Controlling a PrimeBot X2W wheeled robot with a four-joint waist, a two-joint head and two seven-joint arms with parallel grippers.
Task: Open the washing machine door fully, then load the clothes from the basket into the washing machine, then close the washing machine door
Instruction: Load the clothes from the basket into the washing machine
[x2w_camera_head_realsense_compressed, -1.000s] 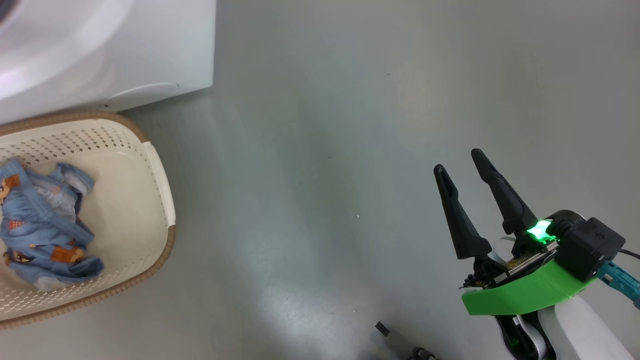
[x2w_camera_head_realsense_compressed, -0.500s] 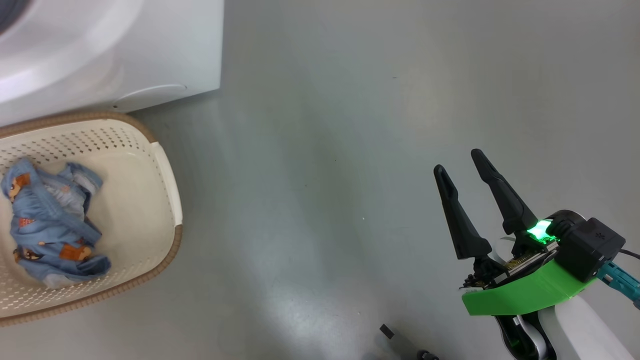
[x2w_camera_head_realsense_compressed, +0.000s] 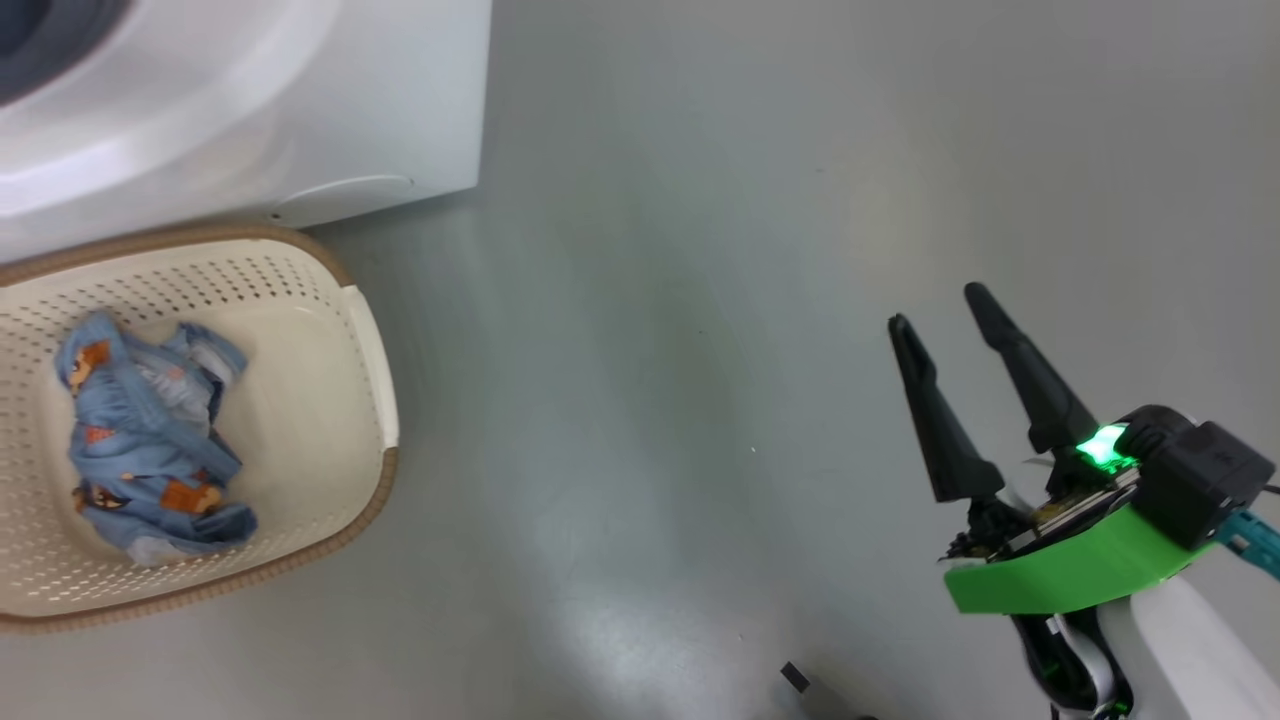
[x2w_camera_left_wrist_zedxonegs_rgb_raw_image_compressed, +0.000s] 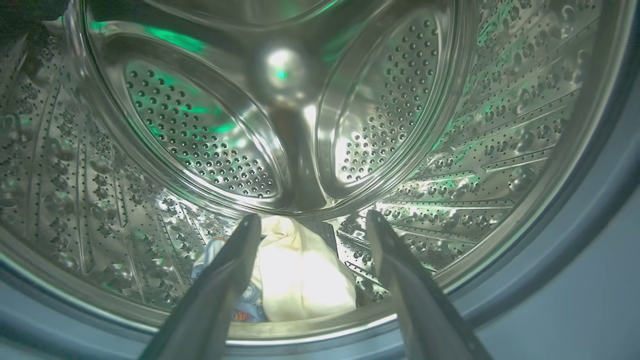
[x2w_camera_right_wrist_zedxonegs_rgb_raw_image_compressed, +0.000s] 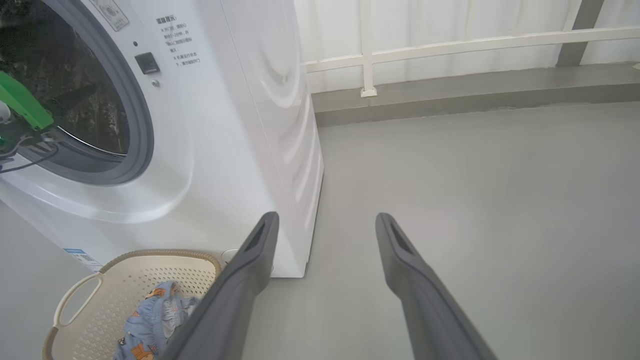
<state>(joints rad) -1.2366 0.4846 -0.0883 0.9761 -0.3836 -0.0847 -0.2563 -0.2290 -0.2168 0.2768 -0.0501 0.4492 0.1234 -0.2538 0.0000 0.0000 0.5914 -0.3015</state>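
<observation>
Head view: my right fingers (x2w_camera_head_realsense_compressed: 935, 420) stand at the lower right of the frame, spread apart and holding nothing, above the grey floor (x2w_camera_head_realsense_compressed: 650, 300). At the lower left sits the basket (x2w_camera_head_realsense_compressed: 372, 400), with the light blue garment (x2w_camera_head_realsense_compressed: 150, 440) crumpled inside. The white washing machine (x2w_camera_head_realsense_compressed: 300, 120) stands at the upper left, just behind the basket.

Left wrist view: my left fingers (x2w_camera_left_wrist_zedxonegs_rgb_raw_image_compressed: 227, 280) rise from the bottom edge, wide apart and empty, pointing into the steel drum (x2w_camera_left_wrist_zedxonegs_rgb_raw_image_compressed: 200, 150). Between them, at bottom centre, the cream garment (x2w_camera_left_wrist_zedxonegs_rgb_raw_image_compressed: 305, 280) lies on the drum's lowest part, with a bit of blue cloth at its left.
</observation>
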